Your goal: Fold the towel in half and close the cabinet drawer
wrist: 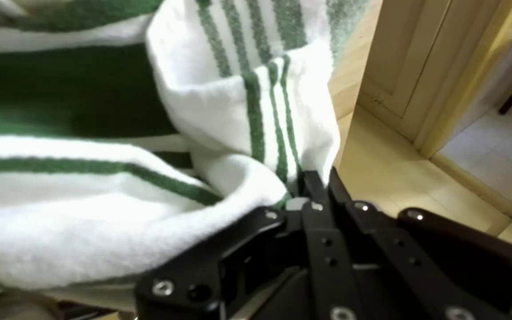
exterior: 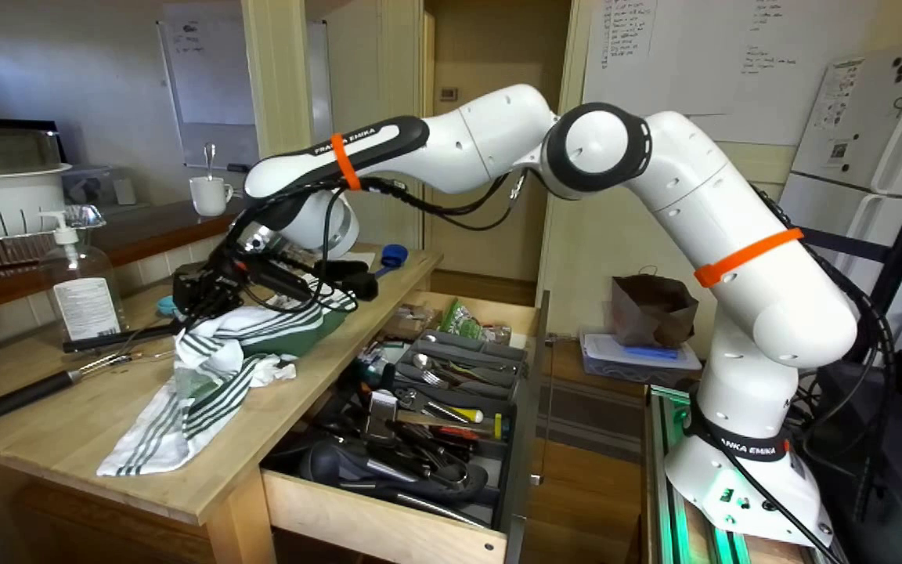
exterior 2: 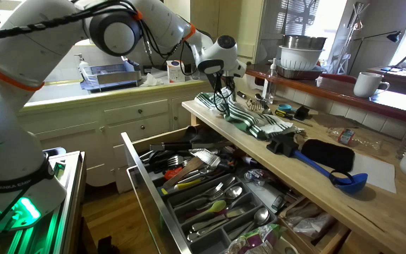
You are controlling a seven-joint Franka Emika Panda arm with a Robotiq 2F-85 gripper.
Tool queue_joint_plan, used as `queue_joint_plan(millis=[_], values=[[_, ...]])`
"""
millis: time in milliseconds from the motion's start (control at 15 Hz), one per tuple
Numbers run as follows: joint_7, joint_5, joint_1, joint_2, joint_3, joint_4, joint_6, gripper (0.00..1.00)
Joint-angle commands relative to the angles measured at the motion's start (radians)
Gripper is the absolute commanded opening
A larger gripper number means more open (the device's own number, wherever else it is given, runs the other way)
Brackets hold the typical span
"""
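The towel is white with green stripes. It lies bunched and wrinkled on the wooden counter, one end spread toward the counter's near corner in an exterior view. It also shows in an exterior view and fills the left of the wrist view. My gripper is shut on a towel edge pinched between its fingertips. In an exterior view my gripper is low over the counter at the towel's far side. The cabinet drawer stands open below the counter, full of dark utensils and a grey cutlery tray; it also shows here.
On the counter lie a black-handled utensil, a soap bottle, a teal lid, a screwdriver and a blue ladle. Mugs and bowls stand on or near the raised ledge.
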Motion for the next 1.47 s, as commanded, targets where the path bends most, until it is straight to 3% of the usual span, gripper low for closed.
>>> queue_joint_plan(millis=[0, 67, 133, 200, 267, 467, 733, 1133, 1400], values=[[-0.022, -0.013, 0.016, 0.201, 0.052, 0.246, -0.112, 0.3], [0.007, -0.027, 0.029, 0.214, 0.032, 0.27, -0.138, 0.31], [0.077, -0.069, 0.058, 0.198, -0.033, 0.269, -0.153, 0.33], [0.105, -0.086, 0.062, 0.191, -0.054, 0.273, -0.172, 0.39], [0.18, -0.142, 0.091, 0.144, -0.132, 0.237, -0.173, 0.47], [0.346, -0.237, 0.132, 0.032, -0.246, 0.161, -0.233, 0.7], [0.443, -0.214, 0.128, -0.112, -0.232, 0.099, -0.412, 0.98], [0.632, -0.229, 0.149, -0.363, -0.276, -0.158, -0.623, 1.0], [0.615, -0.271, 0.161, -0.508, -0.281, -0.355, -0.749, 1.0]])
